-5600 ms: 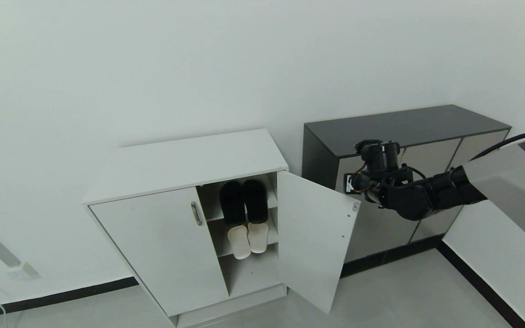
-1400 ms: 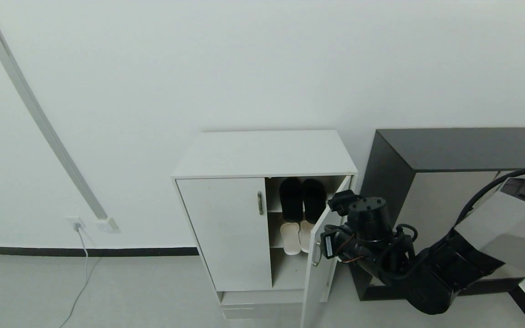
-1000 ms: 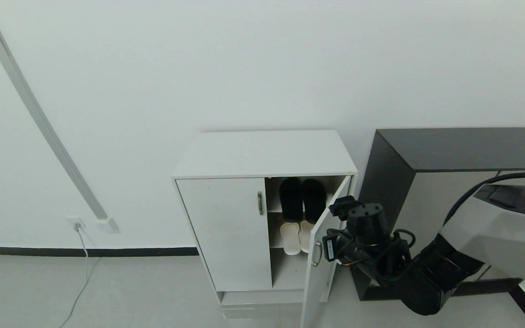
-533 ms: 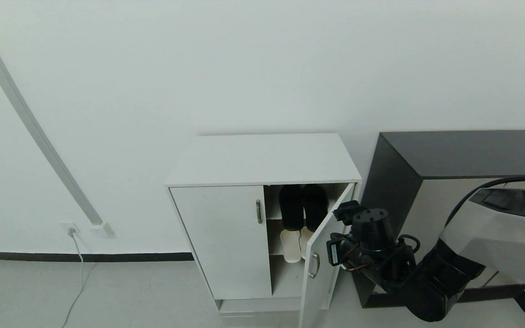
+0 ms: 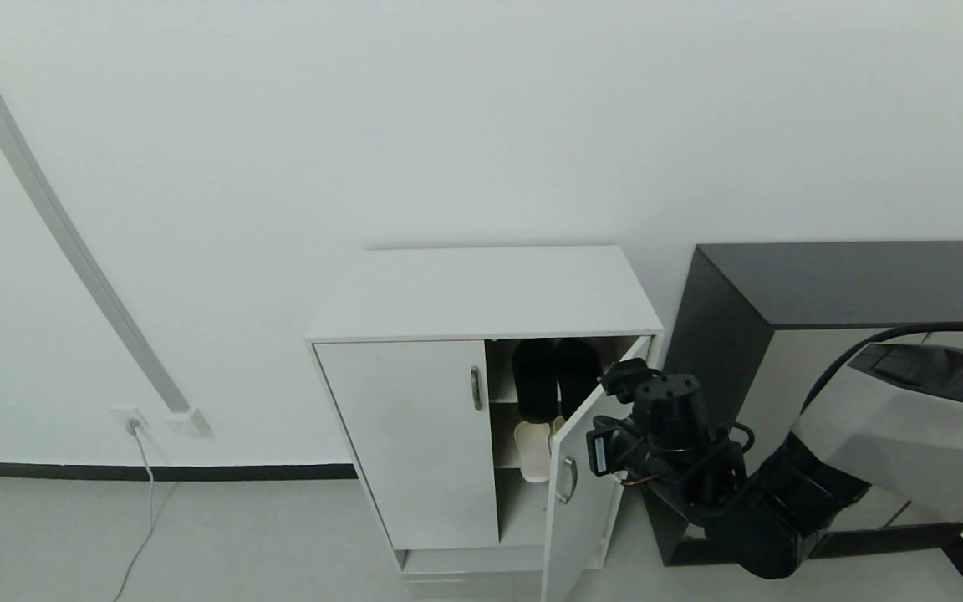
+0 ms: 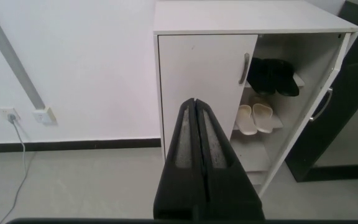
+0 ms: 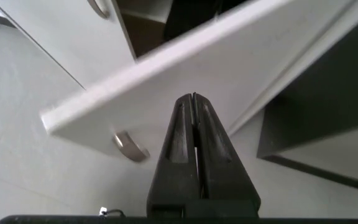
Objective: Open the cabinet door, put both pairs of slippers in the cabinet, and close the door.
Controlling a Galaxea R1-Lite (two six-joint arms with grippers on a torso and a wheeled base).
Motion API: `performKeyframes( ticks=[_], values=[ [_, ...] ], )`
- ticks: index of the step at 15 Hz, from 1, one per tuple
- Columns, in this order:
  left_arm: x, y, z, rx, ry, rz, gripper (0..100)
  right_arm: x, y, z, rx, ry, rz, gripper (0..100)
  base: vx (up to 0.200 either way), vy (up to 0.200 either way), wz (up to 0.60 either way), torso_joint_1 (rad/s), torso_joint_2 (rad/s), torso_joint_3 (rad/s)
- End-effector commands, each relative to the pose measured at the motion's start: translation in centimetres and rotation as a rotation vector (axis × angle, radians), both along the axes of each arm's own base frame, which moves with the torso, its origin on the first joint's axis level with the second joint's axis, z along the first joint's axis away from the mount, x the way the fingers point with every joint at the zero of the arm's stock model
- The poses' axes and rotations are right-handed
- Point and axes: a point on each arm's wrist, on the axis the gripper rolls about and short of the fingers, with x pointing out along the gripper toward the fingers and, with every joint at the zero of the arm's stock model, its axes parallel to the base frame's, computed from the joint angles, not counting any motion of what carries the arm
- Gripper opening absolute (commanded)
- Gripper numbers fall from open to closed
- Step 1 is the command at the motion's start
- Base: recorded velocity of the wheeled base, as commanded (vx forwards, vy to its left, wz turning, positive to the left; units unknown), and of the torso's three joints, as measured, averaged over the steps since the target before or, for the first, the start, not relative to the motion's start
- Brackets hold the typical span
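Observation:
The white cabinet (image 5: 481, 293) stands against the wall with its left door (image 5: 415, 435) closed and its right door (image 5: 586, 468) partly open. Black slippers (image 5: 544, 376) lie on the upper shelf and cream slippers (image 5: 533, 439) on the shelf below. My right gripper (image 5: 618, 378) is shut, its tip against the outer face of the right door (image 7: 229, 68) above the handle (image 7: 129, 145). My left gripper (image 6: 195, 102) is shut and empty, held back in front of the cabinet. In its view, the black slippers (image 6: 273, 67) and cream slippers (image 6: 255, 118) show through the gap.
A dark cabinet (image 5: 824, 284) stands close on the right of the white one, right behind the open door. A wall socket with a cable (image 5: 132, 420) and a slanted conduit (image 5: 55, 209) are at the left. Bare floor (image 5: 239, 535) lies in front.
The right door has swung further toward closed, with my right gripper moving left along with it. The head camera also shifted, most between the oldest frame and the later ones.

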Motion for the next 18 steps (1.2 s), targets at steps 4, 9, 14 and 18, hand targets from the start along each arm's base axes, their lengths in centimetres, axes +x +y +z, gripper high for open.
performKeyframes(
  ticks=[4,9,14,18],
  values=[
    [0.0,0.0,0.0,0.0,0.0,0.001,0,2.0,0.7,-1.1,-0.005,0.008,-0.015,0,0.0,0.0,0.0,0.0,0.0,0.0],
    [0.0,0.0,0.0,0.0,0.0,-0.001,0,4.1,1.3,-1.3,0.003,-0.013,-0.028,0,0.0,0.0,0.0,0.0,0.0,0.0],
    [0.0,0.0,0.0,0.0,0.0,-0.001,0,6.7,1.2,-2.0,-0.002,-0.036,-0.056,0,0.0,0.0,0.0,0.0,0.0,0.0],
    [0.0,0.0,0.0,0.0,0.0,-0.001,0,8.5,1.4,-1.6,-0.009,-0.052,-0.067,0,0.0,0.0,0.0,0.0,0.0,0.0]
  ],
)
